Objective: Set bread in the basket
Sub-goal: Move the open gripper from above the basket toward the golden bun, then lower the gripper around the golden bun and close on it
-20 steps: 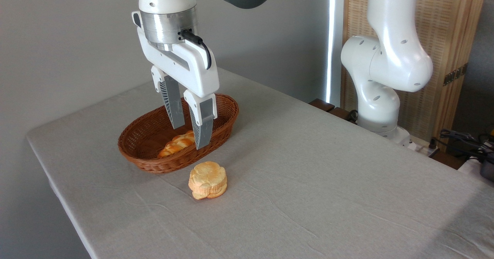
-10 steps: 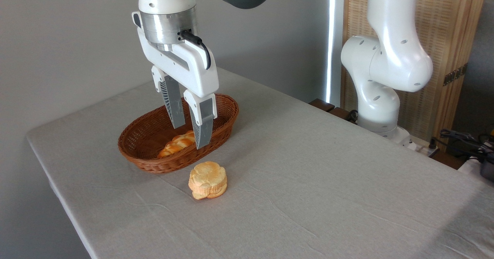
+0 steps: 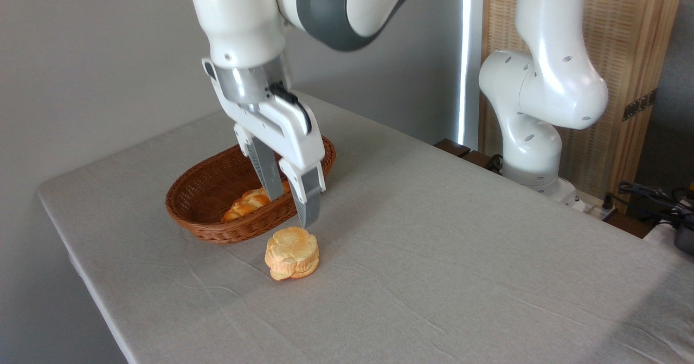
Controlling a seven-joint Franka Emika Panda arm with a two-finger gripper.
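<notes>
Camera view, fixed, looking down across a grey-clothed table (image 3: 434,255). With the basket (image 3: 206,212) as the landmark: it is an oval, reddish-brown wicker one, sitting towards the table's far left part. Inside it lies a braided orange-glazed loaf (image 3: 246,204), partly hidden behind the near rim.

Just in front of the basket's near rim, on the cloth and outside the weave, sits the bread (image 3: 291,253), a thick, pale golden bun with lobed edges (rather like a flower seen from above). It lies flat, close beside the basket; whether it quite touches the rim I cannot tell.

Above the basket's right end hangs the gripper (image 3: 295,206), tilted so that its fingertips point down and to the right. Its two grey fingers (image 3: 309,201) stand apart, with nothing between them. One finger shows in front of the basket's interior; the other reaches past the near rim, its tip just above the back edge of the bread and apparently not touching it.

To the right of the basket, well apart at the table's far edge, stands the arm's white base (image 3: 528,147), with a slatted wooden panel (image 3: 623,38) behind it. Some dark cables (image 3: 650,198) lie beyond the table's right corner.
</notes>
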